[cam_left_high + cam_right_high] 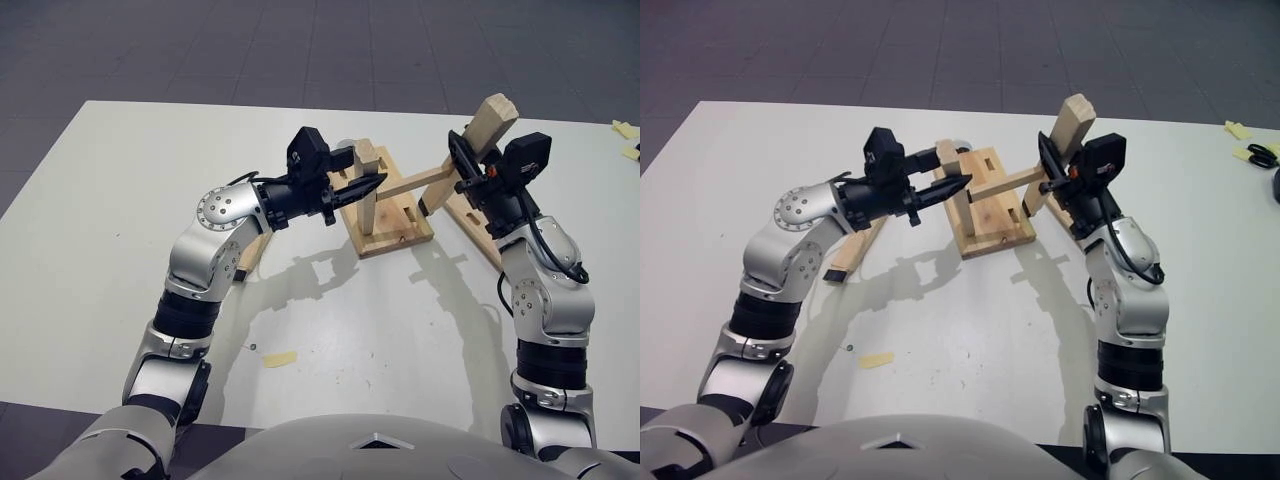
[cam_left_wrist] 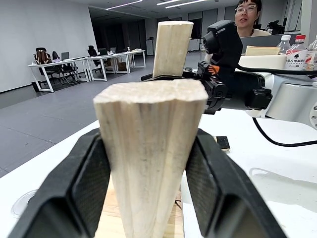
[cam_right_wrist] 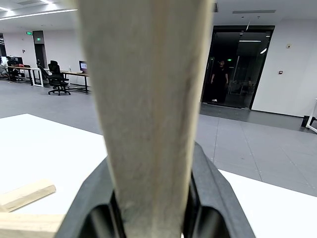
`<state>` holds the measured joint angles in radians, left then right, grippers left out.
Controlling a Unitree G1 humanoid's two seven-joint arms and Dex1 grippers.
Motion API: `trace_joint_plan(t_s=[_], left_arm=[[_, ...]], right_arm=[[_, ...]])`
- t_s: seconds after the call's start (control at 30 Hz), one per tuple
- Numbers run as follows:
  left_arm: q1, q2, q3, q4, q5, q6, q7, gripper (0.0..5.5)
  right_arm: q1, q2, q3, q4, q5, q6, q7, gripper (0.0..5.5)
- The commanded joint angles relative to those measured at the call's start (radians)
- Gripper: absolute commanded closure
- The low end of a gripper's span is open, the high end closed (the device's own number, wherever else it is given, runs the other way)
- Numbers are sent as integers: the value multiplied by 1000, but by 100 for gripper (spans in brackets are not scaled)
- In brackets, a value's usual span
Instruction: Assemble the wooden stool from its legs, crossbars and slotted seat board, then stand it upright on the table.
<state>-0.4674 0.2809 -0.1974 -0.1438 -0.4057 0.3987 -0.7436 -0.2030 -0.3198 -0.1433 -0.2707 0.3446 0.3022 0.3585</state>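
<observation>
The slotted seat board (image 1: 398, 228) lies flat mid-table. One wooden leg (image 1: 368, 212) stands upright in it, and my left gripper (image 1: 368, 170) is shut on that leg near its top; black fingers (image 2: 84, 183) press both sides of the leg (image 2: 151, 148). A crossbar (image 1: 410, 184) runs from this leg to a second leg (image 1: 492, 120), which tilts up and away over the board's right side. My right gripper (image 1: 465, 165) is shut on the second leg (image 3: 148, 99), just above the crossbar joint.
A loose wooden piece (image 1: 252, 250) lies under my left forearm. Another wooden part (image 1: 468, 222) rests right of the board, behind my right arm. A yellow tape scrap (image 1: 280, 358) sits near the front. Scissors (image 1: 1262, 153) and yellow scraps (image 1: 625, 128) lie at the far right.
</observation>
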Motion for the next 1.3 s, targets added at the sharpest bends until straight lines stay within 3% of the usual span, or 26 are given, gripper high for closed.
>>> trace_joint_plan(t_s=[0.03,0.23,0.4,0.63,0.9,1.07,1.3], left_arm=[[61,7,-41,40,46,80,44,342],[86,4,-62,17,52,80,51,342],[87,6,-64,17,61,76,56,342],[86,16,-74,17,77,68,50,342],[88,14,-83,25,83,60,51,342],[81,17,-81,28,83,57,52,342],[87,22,-83,29,89,52,57,342]], right_arm=[[-68,21,54,-80,101,37,81,448],[-87,25,30,-88,145,88,73,448],[-64,15,36,-91,226,290,56,448],[-10,27,39,-82,235,419,17,448],[-125,115,-106,-61,417,508,-78,447],[-70,45,-10,-99,328,514,-21,445],[-12,-92,72,-8,303,723,-39,447]])
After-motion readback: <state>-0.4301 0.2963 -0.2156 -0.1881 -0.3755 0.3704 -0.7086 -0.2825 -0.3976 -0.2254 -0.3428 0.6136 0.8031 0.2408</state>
